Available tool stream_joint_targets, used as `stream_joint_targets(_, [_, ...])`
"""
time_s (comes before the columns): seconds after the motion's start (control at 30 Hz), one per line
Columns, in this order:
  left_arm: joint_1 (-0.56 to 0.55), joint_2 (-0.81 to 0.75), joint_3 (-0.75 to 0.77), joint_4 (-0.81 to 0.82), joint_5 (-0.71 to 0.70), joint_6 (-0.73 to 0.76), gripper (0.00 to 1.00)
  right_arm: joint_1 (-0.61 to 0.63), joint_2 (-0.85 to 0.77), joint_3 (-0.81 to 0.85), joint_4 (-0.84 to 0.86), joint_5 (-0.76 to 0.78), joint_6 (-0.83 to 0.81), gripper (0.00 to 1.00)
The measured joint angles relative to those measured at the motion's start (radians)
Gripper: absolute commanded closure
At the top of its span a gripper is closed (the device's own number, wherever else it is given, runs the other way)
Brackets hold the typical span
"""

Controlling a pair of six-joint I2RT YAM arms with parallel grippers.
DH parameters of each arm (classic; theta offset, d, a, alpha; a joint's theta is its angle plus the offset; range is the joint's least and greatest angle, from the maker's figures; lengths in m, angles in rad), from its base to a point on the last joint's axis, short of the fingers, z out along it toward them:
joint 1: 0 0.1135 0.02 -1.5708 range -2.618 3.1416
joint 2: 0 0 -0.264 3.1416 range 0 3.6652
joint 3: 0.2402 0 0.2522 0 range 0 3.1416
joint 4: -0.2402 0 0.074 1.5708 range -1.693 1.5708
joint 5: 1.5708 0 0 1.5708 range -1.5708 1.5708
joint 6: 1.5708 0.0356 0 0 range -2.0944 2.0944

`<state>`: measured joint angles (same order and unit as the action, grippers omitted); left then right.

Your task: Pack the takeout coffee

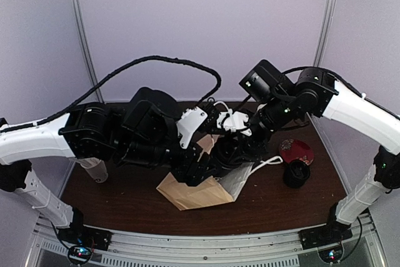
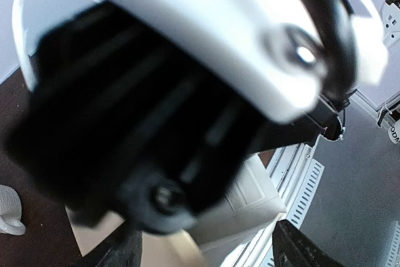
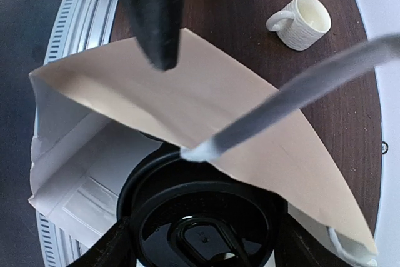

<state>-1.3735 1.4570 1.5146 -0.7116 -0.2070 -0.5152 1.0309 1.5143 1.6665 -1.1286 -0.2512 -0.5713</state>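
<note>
In the right wrist view a takeout coffee cup [image 3: 203, 229] with a black lid sits in the mouth of the brown paper bag [image 3: 206, 98]. My right gripper [image 3: 203, 251] is shut on it, one finger against each side of the lid. A dark rim shows behind the cup; I cannot tell what it is. A second black cup [image 1: 296, 173] stands on the table at the right. My left gripper [image 2: 206, 254] hangs open over the bag [image 2: 250, 198] with nothing between its fingers. One left fingertip [image 3: 162, 54] hovers above the bag's flap.
A white mug [image 3: 303, 22] stands on the brown table beyond the bag. A red patterned dish [image 1: 295, 151] sits behind the second cup. The bag's white rope handle [image 3: 300, 85] crosses in front of the right wrist camera. Both arms crowd over the bag [image 1: 200, 192].
</note>
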Motion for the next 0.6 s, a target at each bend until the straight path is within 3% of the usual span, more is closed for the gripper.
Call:
stream_joint_targets(0.2, [-0.021,-0.027,-0.003,0.008,-0.082,-0.013,0.27,-0.008,0.041,0.052,0.047,-0.048,0.031,0.65])
stream_joint_targets(0.43, [-0.02,0.036,0.109,-0.076,-0.206,-0.069,0.4,-0.008,0.055,0.061,0.051,-0.077,0.053,0.65])
stream_joint_targets(0.6, [-0.02,0.063,0.113,-0.101,-0.229,-0.087,0.43,-0.008,0.055,0.061,0.056,-0.075,0.064,0.65])
